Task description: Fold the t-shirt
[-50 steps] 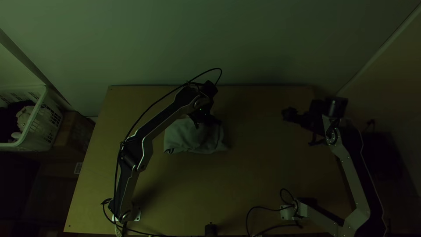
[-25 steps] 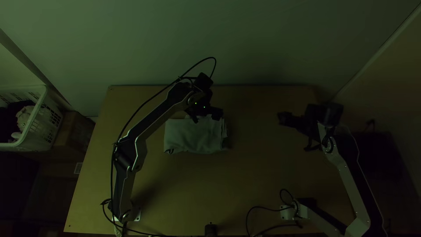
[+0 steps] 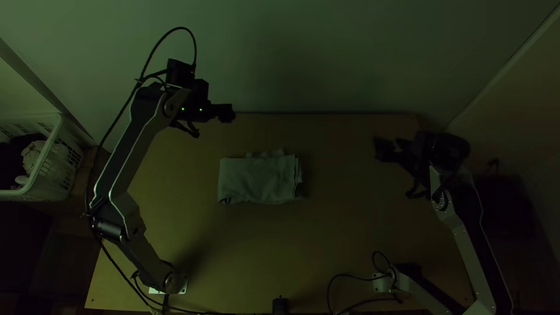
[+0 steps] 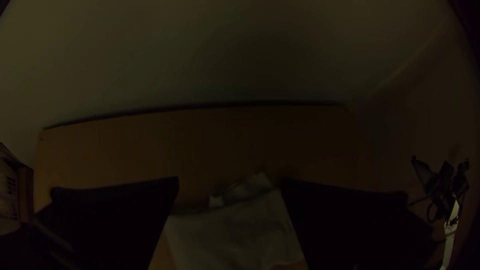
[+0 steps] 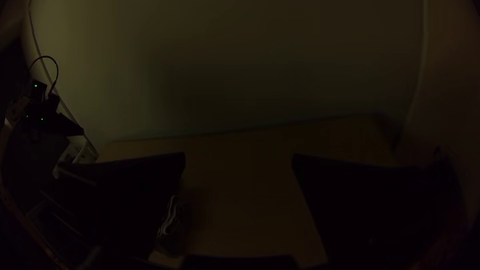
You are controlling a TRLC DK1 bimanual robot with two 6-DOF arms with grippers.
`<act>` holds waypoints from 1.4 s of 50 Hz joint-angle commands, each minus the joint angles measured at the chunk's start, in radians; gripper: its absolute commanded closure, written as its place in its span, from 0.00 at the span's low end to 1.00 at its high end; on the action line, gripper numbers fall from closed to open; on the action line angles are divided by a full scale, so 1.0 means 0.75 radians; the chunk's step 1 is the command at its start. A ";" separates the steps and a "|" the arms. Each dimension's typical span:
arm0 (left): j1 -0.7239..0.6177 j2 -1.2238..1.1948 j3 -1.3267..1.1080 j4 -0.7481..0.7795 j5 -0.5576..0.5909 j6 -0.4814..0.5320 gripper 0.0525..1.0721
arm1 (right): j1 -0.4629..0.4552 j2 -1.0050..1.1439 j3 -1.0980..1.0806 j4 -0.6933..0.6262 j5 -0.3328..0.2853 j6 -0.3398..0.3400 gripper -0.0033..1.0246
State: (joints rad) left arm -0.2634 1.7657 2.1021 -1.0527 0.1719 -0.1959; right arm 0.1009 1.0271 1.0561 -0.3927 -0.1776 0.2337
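The grey-green t-shirt (image 3: pixel 256 179) lies folded into a compact rectangle in the middle of the table, with layered edges at its right side and a small bit sticking out along its far edge. My left gripper (image 3: pixel 227 112) is raised near the table's far edge, up and left of the cloth and apart from it. In the left wrist view, the left gripper (image 4: pixel 230 187) stands open, the shirt (image 4: pixel 235 235) visible between its fingers. My right gripper (image 3: pixel 382 149) stays right of the shirt, away from it; in the right wrist view the right gripper (image 5: pixel 239 160) is open and holds nothing.
A white basket (image 3: pixel 49 169) with clothes stands off the table's left side, beside a brown box. A small black object (image 3: pixel 280 305) sits at the table's near edge. Cables lie near both arm bases. Behind the table (image 3: pixel 350 233) rises a pale wall.
The left gripper has let the cloth be and moved up and left, away from it. The shirt's bunched right part now lies flatter. The right gripper has shifted slightly.
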 commanded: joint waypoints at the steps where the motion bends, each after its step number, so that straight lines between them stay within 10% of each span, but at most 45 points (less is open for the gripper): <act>1: 0.091 -0.166 -0.132 0.078 -0.002 0.057 0.05 | -0.024 -0.036 0.069 0.037 0.045 -0.037 0.04; 28: 0.578 -1.035 -1.111 0.735 0.000 0.243 0.05 | -0.040 -0.529 -0.021 0.248 0.108 -0.285 0.04; 70: 0.689 -1.955 -2.381 1.657 -0.170 0.212 0.05 | -0.128 -1.376 -1.034 0.800 0.159 -0.222 0.04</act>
State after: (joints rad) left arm 0.2745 0.3298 0.3748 0.1486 0.0521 -0.0257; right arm 0.0109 0.0021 0.3443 0.1585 -0.0673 0.0517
